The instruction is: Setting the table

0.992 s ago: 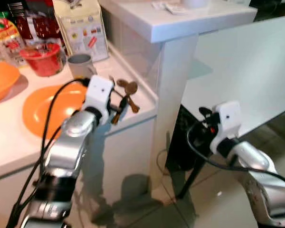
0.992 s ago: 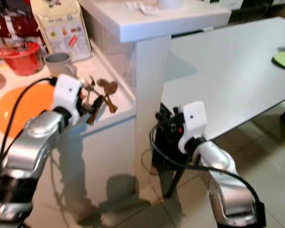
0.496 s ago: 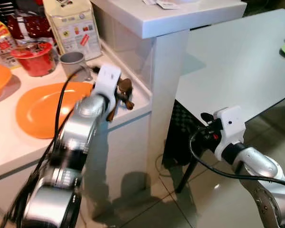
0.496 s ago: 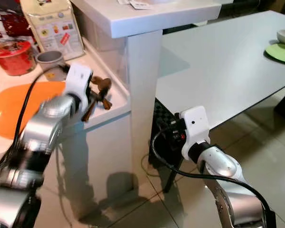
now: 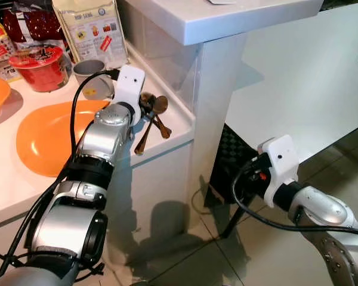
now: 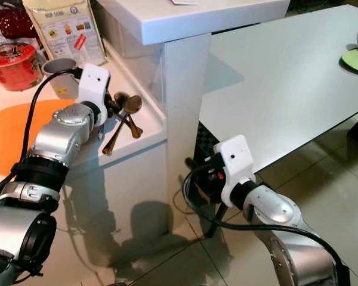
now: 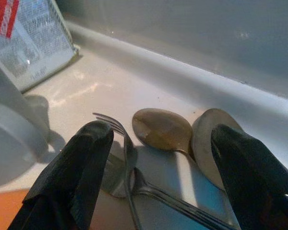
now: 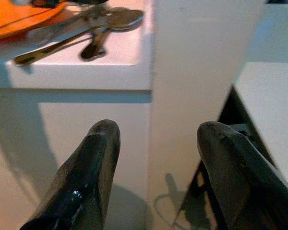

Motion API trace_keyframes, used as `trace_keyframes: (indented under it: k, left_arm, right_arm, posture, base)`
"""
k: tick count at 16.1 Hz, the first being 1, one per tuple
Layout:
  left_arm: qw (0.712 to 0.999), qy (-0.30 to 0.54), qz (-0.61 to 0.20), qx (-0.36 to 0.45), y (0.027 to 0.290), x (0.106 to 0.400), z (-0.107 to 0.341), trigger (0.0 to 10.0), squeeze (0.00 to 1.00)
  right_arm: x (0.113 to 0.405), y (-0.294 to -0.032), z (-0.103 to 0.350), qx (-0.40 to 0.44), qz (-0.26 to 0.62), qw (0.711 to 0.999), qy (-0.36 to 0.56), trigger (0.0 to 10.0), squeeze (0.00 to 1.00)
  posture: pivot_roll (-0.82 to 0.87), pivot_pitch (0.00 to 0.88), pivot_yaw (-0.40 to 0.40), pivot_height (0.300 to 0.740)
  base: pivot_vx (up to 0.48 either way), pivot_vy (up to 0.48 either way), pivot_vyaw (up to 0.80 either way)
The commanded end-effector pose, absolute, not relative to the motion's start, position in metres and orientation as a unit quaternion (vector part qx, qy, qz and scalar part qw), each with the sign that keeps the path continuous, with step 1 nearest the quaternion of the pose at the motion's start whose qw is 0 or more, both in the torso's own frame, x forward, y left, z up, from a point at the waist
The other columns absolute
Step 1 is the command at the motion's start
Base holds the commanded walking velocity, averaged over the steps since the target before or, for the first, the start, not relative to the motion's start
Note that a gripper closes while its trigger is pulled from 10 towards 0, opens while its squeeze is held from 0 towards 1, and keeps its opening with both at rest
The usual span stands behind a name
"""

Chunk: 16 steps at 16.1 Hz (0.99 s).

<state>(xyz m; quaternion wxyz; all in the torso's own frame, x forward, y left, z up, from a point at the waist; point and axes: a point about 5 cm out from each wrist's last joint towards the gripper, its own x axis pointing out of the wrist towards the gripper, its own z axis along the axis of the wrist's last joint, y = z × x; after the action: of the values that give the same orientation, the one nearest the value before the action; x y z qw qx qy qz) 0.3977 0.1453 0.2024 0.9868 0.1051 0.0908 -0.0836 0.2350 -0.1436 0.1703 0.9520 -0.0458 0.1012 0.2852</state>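
The left gripper (image 7: 156, 177) hangs low over the counter (image 5: 12, 190) near its right edge, jaws spread wide, gripping nothing. Between the two black fingers (image 7: 74, 182) lies the cutlery: a fork (image 7: 122, 158) with its tines pointing toward the back wall, and two bronze spoons (image 7: 163, 129) whose bowls also face the wall. In the left eye view the spoons (image 5: 156, 107) lie crossed, their long axes running from the back wall toward the counter's front edge; one handle reaches almost to the front edge near the right corner. The fork overlaps the spoon handles.

Beside the cutlery, toward the counter's left, rests an orange plate (image 5: 42, 140). A grey cup (image 5: 86, 71) stands behind the plate, with a red bowl (image 5: 39, 62) and a snack bag (image 5: 89, 27) farther back.

The right gripper (image 8: 156, 163) hovers at about counter level, jaws open and empty, facing the white pillar (image 5: 212, 119). Beyond the pillar stands the white table (image 6: 286, 77), bearing a green mat (image 6: 357, 59) at its far right edge.
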Motion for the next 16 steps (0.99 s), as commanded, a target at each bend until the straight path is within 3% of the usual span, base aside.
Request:
trace_keyframes:
  k: [1, 3, 4, 5, 6, 7, 10, 11, 12, 13, 14, 16]
  left_arm:
    - [0.988, 0.088, -0.079, 0.094, 0.144, 0.399, 0.21, 10.0, 0.0]
    - [0.989, 0.088, -0.088, 0.078, 0.142, 0.4, 0.21, 10.0, 0.0]
    - [0.989, 0.091, -0.087, 0.081, 0.143, 0.401, 0.21, 8.3, 0.0]
    - [0.989, 0.093, -0.086, 0.081, 0.143, 0.401, 0.209, 5.1, 0.0]
    - [0.988, 0.097, -0.083, 0.086, 0.145, 0.401, 0.209, 3.3, 0.0]
    - [0.988, 0.102, -0.077, 0.09, 0.147, 0.4, 0.208, 2.0, 0.0]
    - [0.986, 0.12, -0.057, 0.099, 0.157, 0.4, 0.205, 0.0, 0.0]
    - [0.985, 0.127, -0.056, 0.102, 0.16, 0.399, 0.204, 0.0, 0.0]
    - [0.984, 0.132, -0.056, 0.104, 0.161, 0.398, 0.203, 3.4, 0.0]
    - [0.983, 0.137, -0.059, 0.106, 0.161, 0.397, 0.202, 9.5, 0.0]
    - [0.982, 0.141, -0.062, 0.107, 0.161, 0.397, 0.201, 10.0, 0.0]
    - [0.981, 0.153, -0.07, 0.099, 0.159, 0.396, 0.197, 10.0, 0.0]
  right_arm:
    - [0.233, -0.14, 0.178, -0.05, 0.307, 0.946, 0.092, 10.0, 0.0]
    - [0.234, -0.138, 0.179, -0.056, 0.319, 0.942, 0.091, 10.0, 0.0]
    - [0.234, -0.137, 0.18, -0.06, 0.325, 0.939, 0.094, 10.0, 0.0]
    - [0.234, -0.137, 0.18, -0.063, 0.328, 0.938, 0.096, 10.0, 0.0]
    - [0.233, -0.138, 0.18, -0.069, 0.333, 0.935, 0.101, 10.0, 0.0]
    - [0.232, -0.137, 0.18, -0.071, 0.337, 0.933, 0.105, 10.0, 0.0]
    - [0.23, -0.136, 0.178, -0.076, 0.347, 0.927, 0.117, 10.0, 0.0]
    - [0.23, -0.136, 0.177, -0.078, 0.35, 0.926, 0.121, 10.0, 0.0]
    - [0.229, -0.136, 0.177, -0.08, 0.351, 0.925, 0.123, 10.0, 0.0]
    - [0.229, -0.136, 0.176, -0.08, 0.353, 0.924, 0.125, 10.0, 0.0]
    - [0.229, -0.135, 0.176, -0.081, 0.354, 0.923, 0.127, 10.0, 0.0]
    - [0.229, -0.135, 0.176, -0.082, 0.354, 0.923, 0.13, 10.0, 0.0]
  posture:
    - [-0.11, 0.084, 0.017, 0.74]
    - [-0.11, 0.081, 0.017, 0.74]
    - [-0.11, 0.08, 0.018, 0.74]
    - [-0.11, 0.08, 0.018, 0.74]
    - [-0.11, 0.079, 0.018, 0.74]
    - [-0.11, 0.079, 0.018, 0.74]
    - [-0.11, 0.078, 0.018, 0.74]
    - [-0.11, 0.078, 0.017, 0.74]
    - [-0.11, 0.078, 0.016, 0.74]
    - [-0.11, 0.079, 0.015, 0.74]
    - [-0.11, 0.079, 0.015, 0.74]
    - [-0.11, 0.079, 0.017, 0.74]
  base:
    - [0.0, 0.0, 0.0]
    - [0.0, 0.0, 0.0]
    - [0.0, 0.0, 0.0]
    - [0.0, 0.0, 0.0]
    - [0.0, 0.0, 0.0]
    - [0.0, 0.0, 0.0]
    - [0.0, 0.0, 0.0]
    - [0.0, 0.0, 0.0]
    - [0.0, 0.0, 0.0]
    - [0.0, 0.0, 0.0]
    - [0.0, 0.0, 0.0]
    - [0.0, 0.0, 0.0]
